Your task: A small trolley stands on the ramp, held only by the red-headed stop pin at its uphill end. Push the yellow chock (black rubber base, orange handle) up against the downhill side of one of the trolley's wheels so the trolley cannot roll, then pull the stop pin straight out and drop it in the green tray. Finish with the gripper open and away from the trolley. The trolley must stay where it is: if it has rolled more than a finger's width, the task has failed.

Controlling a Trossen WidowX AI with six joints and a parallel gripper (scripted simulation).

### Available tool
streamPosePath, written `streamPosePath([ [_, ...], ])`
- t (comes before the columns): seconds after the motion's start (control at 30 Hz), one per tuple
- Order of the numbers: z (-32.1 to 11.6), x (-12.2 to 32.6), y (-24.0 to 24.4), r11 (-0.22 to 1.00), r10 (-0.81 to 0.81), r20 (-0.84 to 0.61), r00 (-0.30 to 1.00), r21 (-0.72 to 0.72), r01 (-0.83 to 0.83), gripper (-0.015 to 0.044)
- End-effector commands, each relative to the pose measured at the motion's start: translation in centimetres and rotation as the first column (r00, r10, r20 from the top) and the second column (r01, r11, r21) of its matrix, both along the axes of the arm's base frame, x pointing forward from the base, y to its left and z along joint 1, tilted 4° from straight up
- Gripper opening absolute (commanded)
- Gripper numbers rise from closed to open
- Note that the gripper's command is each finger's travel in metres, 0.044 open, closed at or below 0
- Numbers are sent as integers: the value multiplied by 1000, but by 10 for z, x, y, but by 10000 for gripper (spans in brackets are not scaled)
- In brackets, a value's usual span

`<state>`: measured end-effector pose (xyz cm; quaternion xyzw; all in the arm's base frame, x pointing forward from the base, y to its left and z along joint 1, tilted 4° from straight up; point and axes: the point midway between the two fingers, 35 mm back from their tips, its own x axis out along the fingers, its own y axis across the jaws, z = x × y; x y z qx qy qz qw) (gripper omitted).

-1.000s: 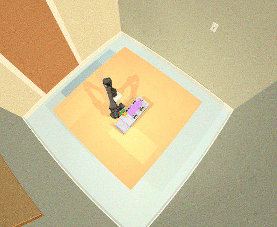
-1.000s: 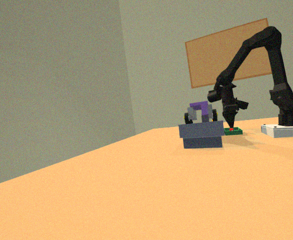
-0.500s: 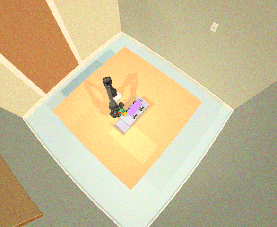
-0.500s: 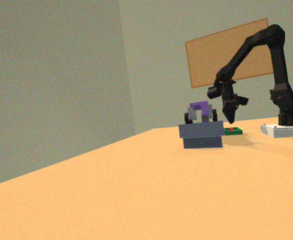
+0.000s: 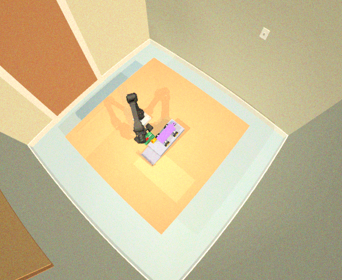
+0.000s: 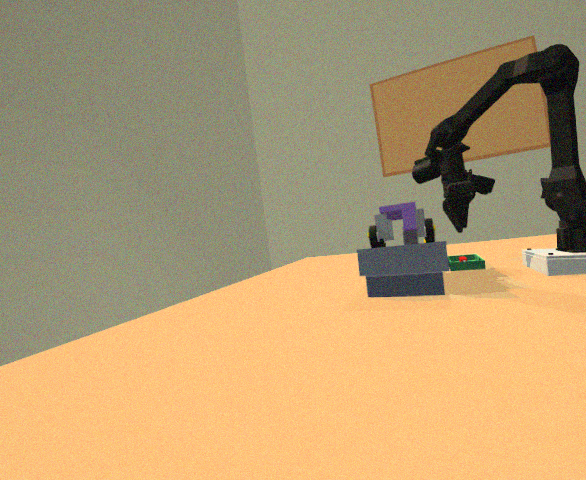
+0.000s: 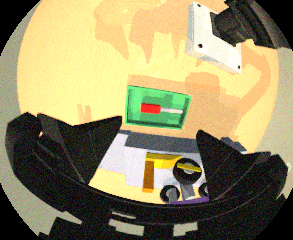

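Note:
The red-headed stop pin lies flat inside the green tray. My gripper is open and empty, above the tray and beside the ramp. The purple trolley stands on the ramp; the wrist view shows only part of it. The yellow chock sits on the ramp at the downhill side of a tray-side wheel and appears to touch it. The chock's black base is hard to make out.
The white base plate of my arm stands near the tray. The tray lies close beside the ramp's long edge. The trolley stands higher than the tray, next to my fingers. The wooden table top surrounds them.

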<state>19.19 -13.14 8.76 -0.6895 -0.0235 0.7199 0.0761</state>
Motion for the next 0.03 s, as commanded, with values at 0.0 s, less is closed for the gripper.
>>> streamPosePath([
  [0.0, 15, 2, 0, 1000, -6, 6, 1000, -4, 6, 440],
])
